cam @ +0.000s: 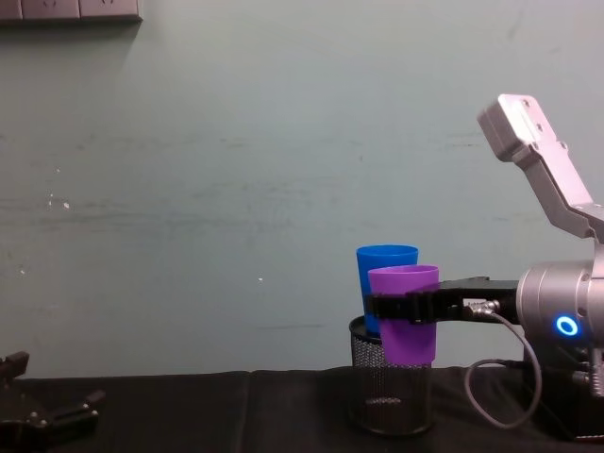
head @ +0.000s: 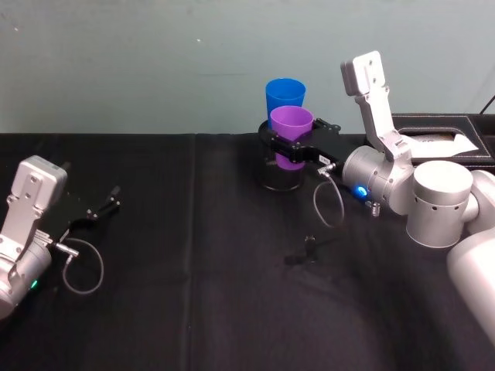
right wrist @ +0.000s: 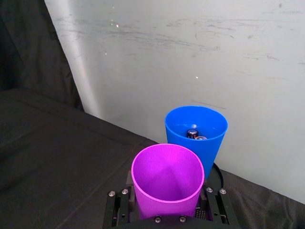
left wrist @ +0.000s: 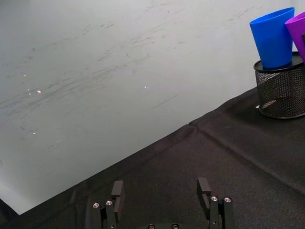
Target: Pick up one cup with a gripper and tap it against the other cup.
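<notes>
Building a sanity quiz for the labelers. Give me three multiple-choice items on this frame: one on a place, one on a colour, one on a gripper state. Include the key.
1. Where does the blue cup stand?
A. On the bare cloth
B. In the black mesh holder
C. Lying on its side

2. What colour is the cup in the right gripper?
A. Purple
B. Blue
C. Green

3. How are the left gripper's fingers?
A. Shut on a cup
B. Shut on a cable
C. Open, holding nothing

Key:
1 B: the chest view shows its base sunk into the mesh.
2 A: black fingers clamp the purple cup on both sides.
3 C: its wrist view shows a clear gap between the two fingers, with nothing in it.
</notes>
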### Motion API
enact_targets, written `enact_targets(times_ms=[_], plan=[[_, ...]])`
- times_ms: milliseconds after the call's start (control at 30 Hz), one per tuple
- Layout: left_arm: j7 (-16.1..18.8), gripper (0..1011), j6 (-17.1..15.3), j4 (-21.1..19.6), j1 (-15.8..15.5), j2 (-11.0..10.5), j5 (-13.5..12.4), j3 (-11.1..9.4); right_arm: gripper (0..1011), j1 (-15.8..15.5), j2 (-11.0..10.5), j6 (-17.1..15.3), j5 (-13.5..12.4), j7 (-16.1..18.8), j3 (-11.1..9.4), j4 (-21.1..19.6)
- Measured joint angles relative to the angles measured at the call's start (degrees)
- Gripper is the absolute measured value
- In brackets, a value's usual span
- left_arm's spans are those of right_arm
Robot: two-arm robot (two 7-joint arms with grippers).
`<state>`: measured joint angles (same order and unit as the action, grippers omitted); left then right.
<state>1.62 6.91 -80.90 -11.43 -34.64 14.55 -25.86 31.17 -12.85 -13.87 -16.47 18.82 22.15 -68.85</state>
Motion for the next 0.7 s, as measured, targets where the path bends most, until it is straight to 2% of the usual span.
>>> enact_targets(times_ms=[700], plan=[[0.00, 1000, 0.00, 0.00, 0.00, 0.00, 0.00, 0.00, 719, 0.00, 0.00, 0.00, 0.00, 0.00, 0.00, 0.00]])
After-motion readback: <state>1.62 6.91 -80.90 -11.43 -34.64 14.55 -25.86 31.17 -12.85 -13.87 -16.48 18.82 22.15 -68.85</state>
